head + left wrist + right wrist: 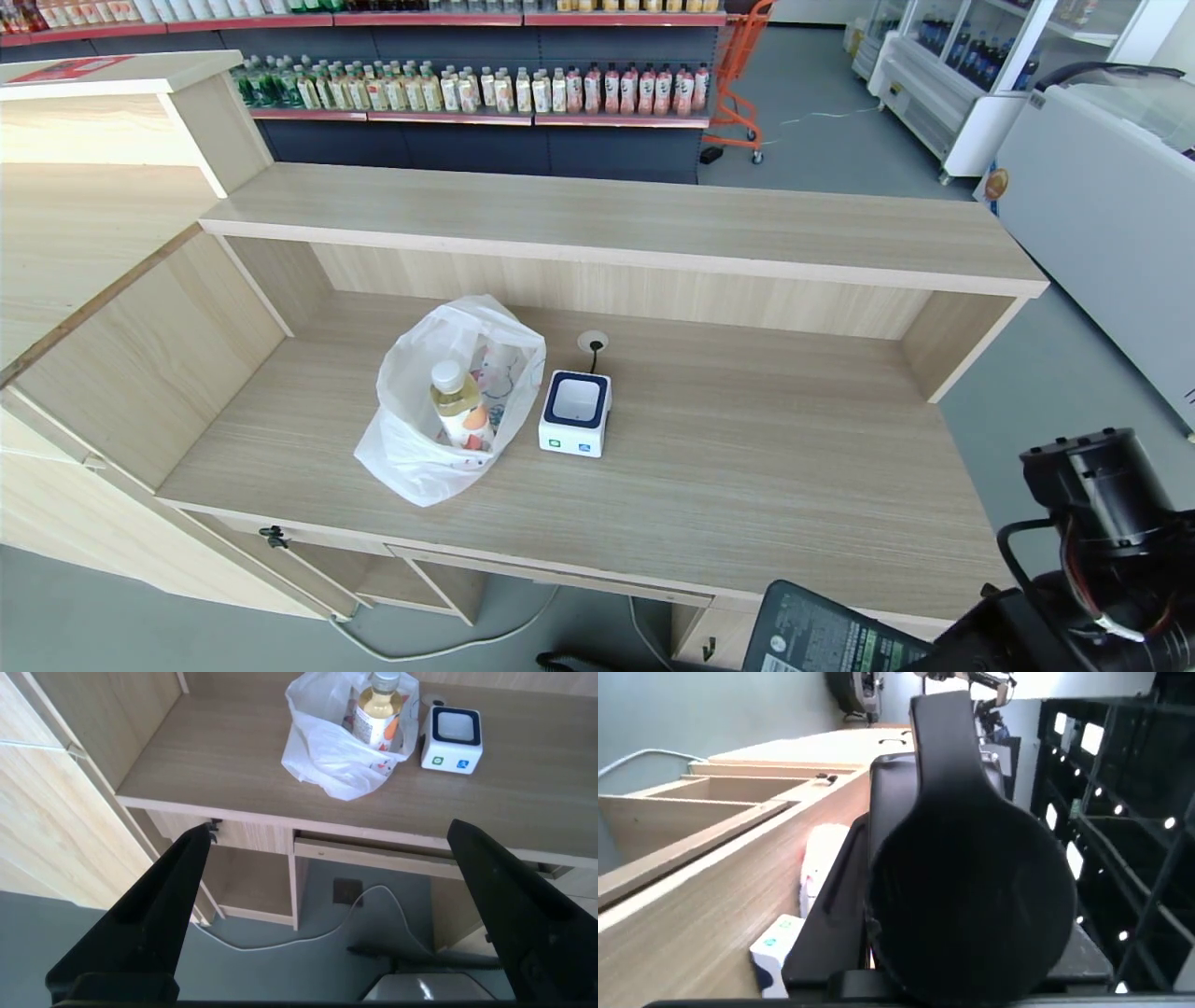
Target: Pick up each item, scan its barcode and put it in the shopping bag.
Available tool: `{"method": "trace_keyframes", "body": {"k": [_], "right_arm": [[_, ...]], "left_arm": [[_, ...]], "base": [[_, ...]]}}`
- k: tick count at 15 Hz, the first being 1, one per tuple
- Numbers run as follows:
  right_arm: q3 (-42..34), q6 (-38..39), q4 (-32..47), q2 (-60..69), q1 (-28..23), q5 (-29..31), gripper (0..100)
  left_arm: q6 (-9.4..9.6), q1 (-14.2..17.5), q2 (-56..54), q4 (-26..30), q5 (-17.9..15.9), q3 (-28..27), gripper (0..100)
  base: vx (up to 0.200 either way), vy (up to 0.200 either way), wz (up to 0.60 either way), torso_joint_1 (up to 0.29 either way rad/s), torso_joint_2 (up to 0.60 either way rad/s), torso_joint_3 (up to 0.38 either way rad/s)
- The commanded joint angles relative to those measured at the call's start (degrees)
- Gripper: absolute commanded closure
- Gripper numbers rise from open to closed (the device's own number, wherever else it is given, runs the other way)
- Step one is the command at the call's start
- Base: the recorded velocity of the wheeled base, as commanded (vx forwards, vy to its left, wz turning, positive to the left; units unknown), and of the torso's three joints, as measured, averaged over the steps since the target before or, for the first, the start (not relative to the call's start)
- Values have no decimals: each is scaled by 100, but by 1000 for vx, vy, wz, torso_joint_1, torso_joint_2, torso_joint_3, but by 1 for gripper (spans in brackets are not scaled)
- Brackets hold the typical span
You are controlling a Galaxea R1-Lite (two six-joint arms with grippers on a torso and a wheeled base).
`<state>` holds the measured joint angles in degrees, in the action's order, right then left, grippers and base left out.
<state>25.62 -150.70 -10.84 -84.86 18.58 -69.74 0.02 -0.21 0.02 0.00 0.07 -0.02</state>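
A white plastic shopping bag (420,439) stands open on the wooden counter (747,467), left of centre. Inside it a bottle (457,406) of yellowish drink with a white cap stands upright. Just right of the bag sits the small white barcode scanner (575,413) with its dark-framed window facing up. My left gripper (327,919) hangs open with nothing in it, above and in front of the counter's front edge, well short of the bag (322,751), bottle (378,705) and scanner (451,739). My right arm (1102,523) sits low off the counter's near right corner.
A raised ledge (607,219) runs along the counter's back, with side walls at left and right. A cable hole (592,342) lies behind the scanner. A drawer (374,849) and a loose cable (308,933) are under the counter. Right of the scanner is bare wood.
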Motion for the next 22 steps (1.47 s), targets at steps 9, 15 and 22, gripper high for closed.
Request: {"method": "trace_keyframes", "body": {"k": [9, 15, 22], "right_arm": [[92, 8953, 178, 1367, -2086, 989, 100], [505, 17452, -1667, 1411, -2297, 2843, 100], [312, 18524, -1623, 1235, -2236, 3213, 100]], "left_arm": [[6, 3, -2, 0, 1, -6, 0], [-2, 3, -2, 0, 1, 2, 0], [-2, 3, -2, 0, 1, 2, 0]], "base": [[0, 0, 0, 0, 0, 0], [0, 0, 0, 0, 0, 0], [0, 0, 0, 0, 0, 0]]}}
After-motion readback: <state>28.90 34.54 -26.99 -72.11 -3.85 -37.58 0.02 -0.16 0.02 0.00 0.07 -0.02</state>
